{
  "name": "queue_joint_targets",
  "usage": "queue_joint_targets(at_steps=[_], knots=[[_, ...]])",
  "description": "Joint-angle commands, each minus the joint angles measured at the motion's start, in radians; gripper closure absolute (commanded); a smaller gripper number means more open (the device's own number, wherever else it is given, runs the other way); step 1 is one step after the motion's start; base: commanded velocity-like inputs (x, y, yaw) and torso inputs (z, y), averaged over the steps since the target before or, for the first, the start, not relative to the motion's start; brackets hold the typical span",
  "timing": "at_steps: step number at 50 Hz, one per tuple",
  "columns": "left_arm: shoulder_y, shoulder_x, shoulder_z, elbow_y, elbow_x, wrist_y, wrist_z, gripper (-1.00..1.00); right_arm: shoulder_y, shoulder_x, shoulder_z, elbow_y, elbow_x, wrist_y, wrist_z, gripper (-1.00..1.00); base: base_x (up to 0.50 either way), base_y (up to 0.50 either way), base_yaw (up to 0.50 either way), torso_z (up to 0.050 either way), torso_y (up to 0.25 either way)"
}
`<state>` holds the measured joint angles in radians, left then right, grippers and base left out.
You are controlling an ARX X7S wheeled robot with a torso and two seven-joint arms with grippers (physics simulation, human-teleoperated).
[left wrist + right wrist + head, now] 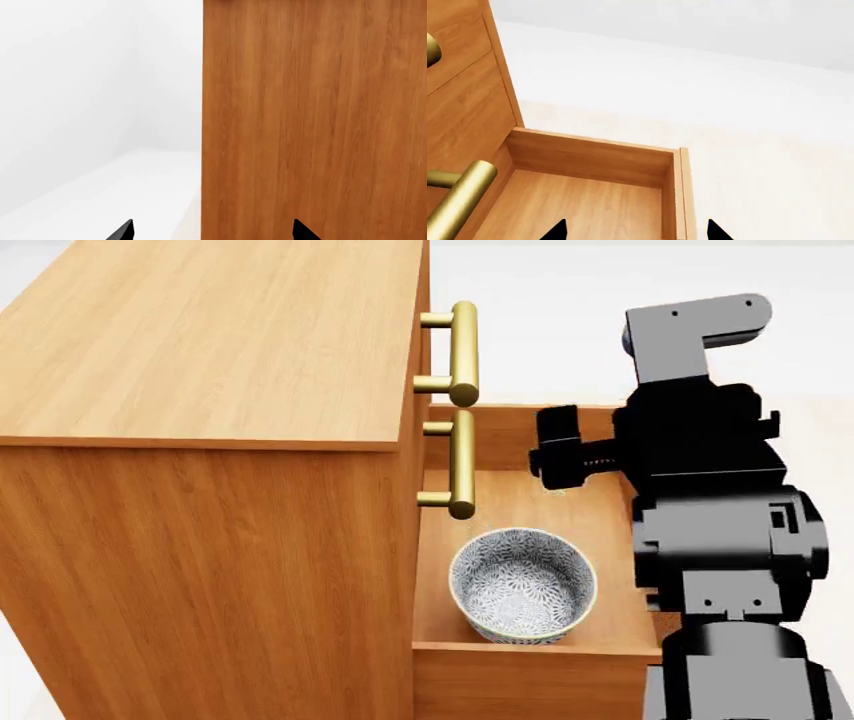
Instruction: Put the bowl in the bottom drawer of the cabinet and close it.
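Observation:
The bowl (523, 585), white with a blue-grey floral speckle, stands upright inside the bottom drawer (534, 652), which is pulled out from the orange-brown cabinet (200, 540). My right gripper (558, 458) hovers over the drawer's far part, beyond the bowl and apart from it. In the right wrist view the right gripper (636, 232) is open over the drawer's bare floor (580, 205), and the bowl does not show. My left gripper (213, 232) is open and empty, facing the cabinet's side panel (313, 120). The head view does not show the left gripper.
Two brass bar handles (462, 350) (461, 465) of the upper drawers jut out above the open drawer. One brass handle (457, 202) lies close to my right gripper. White floor (694, 75) surrounds the cabinet, and my black right arm (721, 520) covers the drawer's outer end.

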<state>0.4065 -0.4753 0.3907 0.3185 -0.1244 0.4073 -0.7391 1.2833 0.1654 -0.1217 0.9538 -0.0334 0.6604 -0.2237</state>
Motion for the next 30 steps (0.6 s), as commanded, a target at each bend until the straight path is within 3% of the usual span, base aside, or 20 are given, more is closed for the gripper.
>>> queue_joint_targets(at_steps=[1,16,19,30], knots=[[-0.001,-0.002,-0.001,-0.004,-0.001,0.023,0.002,-1.00,-0.052,0.046,0.025,-0.240,0.005,0.107,0.022,-1.00,0.00,0.00,0.00,0.000,0.000],[0.003,-0.005,0.001,0.004,0.029,0.028,-0.003,-1.00,-0.106,0.114,0.076,-0.397,0.019,0.190,0.030,-1.00,0.00,0.00,0.00,0.000,0.000],[0.003,-0.014,0.006,0.002,-0.055,0.071,0.024,-1.00,-0.133,0.137,0.093,-0.454,0.024,0.214,0.028,-1.00,0.00,0.00,0.00,0.000,0.000],[0.001,-0.008,0.009,-0.005,-0.010,0.045,0.011,-1.00,-0.205,0.191,0.169,-0.586,0.038,0.271,0.049,-1.00,0.00,0.00,0.00,0.000,0.000]])
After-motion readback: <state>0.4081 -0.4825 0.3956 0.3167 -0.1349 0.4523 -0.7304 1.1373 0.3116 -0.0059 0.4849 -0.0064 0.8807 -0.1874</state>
